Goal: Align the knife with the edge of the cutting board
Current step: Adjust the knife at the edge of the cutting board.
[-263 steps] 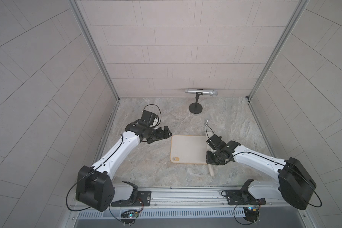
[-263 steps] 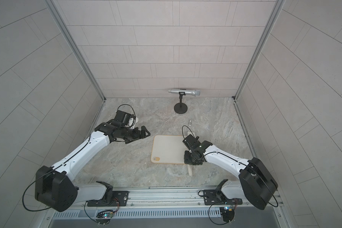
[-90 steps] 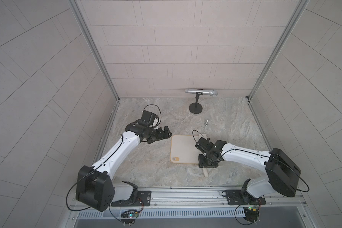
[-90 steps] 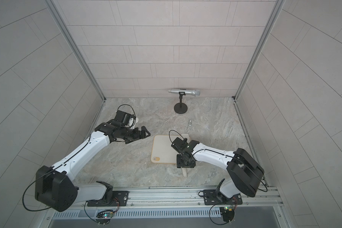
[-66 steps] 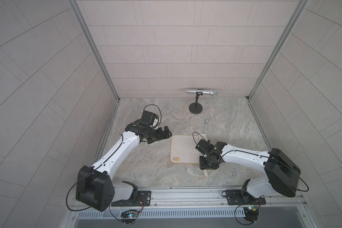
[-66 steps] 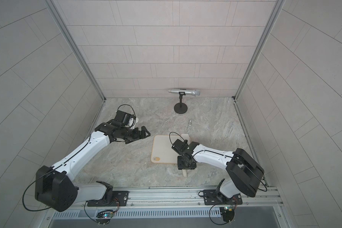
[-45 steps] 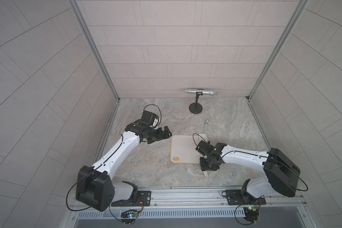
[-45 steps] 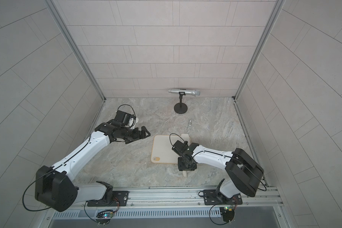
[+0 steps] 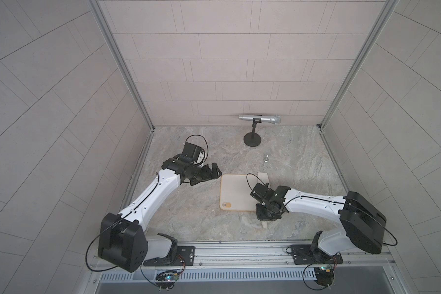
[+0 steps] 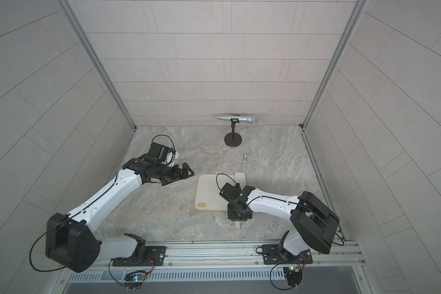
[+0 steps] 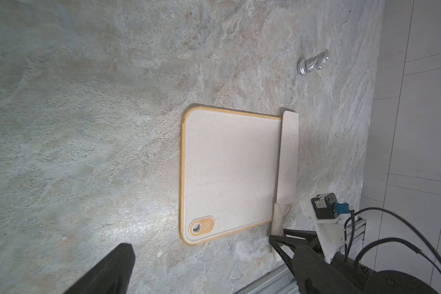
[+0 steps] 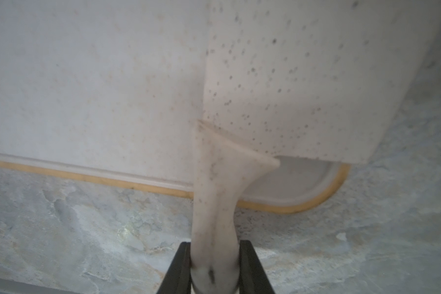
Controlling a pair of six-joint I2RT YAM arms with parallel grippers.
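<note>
The cream cutting board [image 9: 236,192] lies flat on the stone table, its oval tab at the near left corner [image 10: 201,205]. The pale knife [image 11: 287,155] lies along the board's right edge, with its blade tip [image 9: 263,176] past the far corner. Its beige handle [image 12: 214,203] sticks out over the near rim. My right gripper [image 12: 214,254] is shut on that handle, one black finger on each side, and shows at the board's near right corner in both top views [image 9: 265,219] [image 10: 238,216]. My left gripper [image 9: 214,171] hovers open and empty, left of the board's far corner.
A silver microphone [image 9: 260,119] on a black stand [image 9: 252,140] is at the back wall. A small silver metal piece [image 9: 266,158] stands between it and the board. The metal rail [image 9: 239,252] runs along the near edge, close behind the knife handle.
My right gripper has slid from the board toward the near edge, along the knife handle, and its jaws have closed on the handle. The left arm has stayed still.
</note>
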